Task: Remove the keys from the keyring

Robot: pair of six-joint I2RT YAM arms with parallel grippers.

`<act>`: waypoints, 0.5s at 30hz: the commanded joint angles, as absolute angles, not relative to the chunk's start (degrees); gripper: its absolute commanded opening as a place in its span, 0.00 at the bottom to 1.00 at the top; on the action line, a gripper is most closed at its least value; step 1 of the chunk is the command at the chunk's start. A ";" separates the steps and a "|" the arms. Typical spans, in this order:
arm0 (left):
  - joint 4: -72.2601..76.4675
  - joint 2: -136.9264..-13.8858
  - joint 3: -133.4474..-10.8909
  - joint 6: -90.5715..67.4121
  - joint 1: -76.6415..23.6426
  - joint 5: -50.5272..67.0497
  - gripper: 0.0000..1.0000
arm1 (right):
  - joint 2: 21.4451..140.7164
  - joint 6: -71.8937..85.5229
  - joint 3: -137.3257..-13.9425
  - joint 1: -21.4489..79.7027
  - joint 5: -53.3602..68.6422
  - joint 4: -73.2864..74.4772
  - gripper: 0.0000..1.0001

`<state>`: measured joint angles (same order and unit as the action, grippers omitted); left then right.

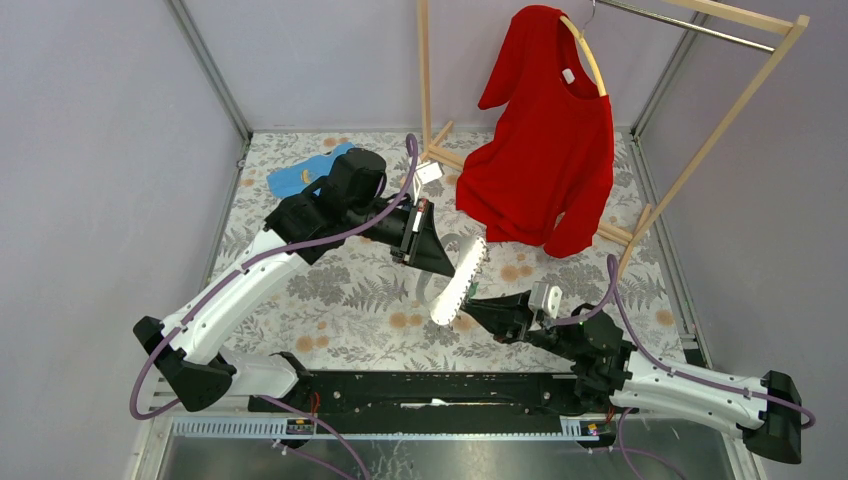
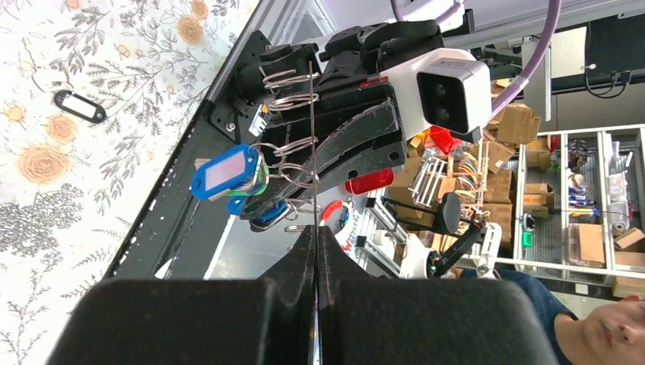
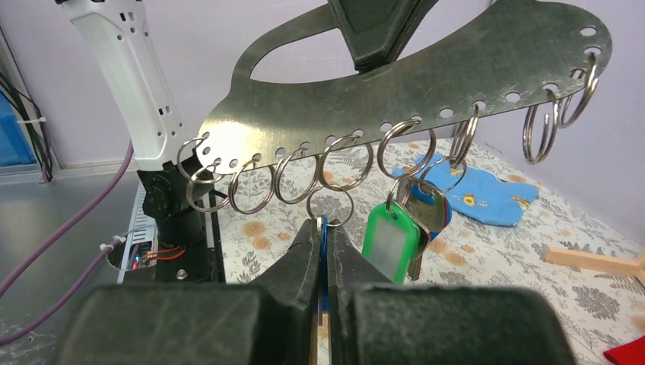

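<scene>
Now, left jaws clamp the plate (image 3: 456, 68), right jaws pinch a blue key (image 3: 322, 228) below it; we risk slipping off if its ring (image 3: 329, 189) snags.

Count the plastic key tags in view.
4: blue tag in the right gripper, green tag beside it, second blue tag behind the keys, dark tag on the table. Others may be hidden.

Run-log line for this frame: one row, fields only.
left gripper: shut on metal plate | right gripper: shut on blue tag hanging from ring | green tag: hanging beside
</scene>
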<state>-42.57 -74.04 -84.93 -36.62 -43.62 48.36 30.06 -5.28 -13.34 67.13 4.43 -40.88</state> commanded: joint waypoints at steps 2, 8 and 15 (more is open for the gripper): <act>-37.55 -72.16 -83.79 -32.67 -43.95 47.67 0.00 | 28.83 -3.77 -17.44 67.68 2.08 -36.92 0.00; -35.60 -70.14 -80.29 -28.08 -43.94 47.66 0.00 | 28.92 -3.66 -19.78 67.68 2.18 -31.03 0.00; -35.52 -68.35 -78.44 -24.95 -43.85 47.35 0.00 | 29.27 -3.30 -22.63 67.66 2.46 -24.73 0.00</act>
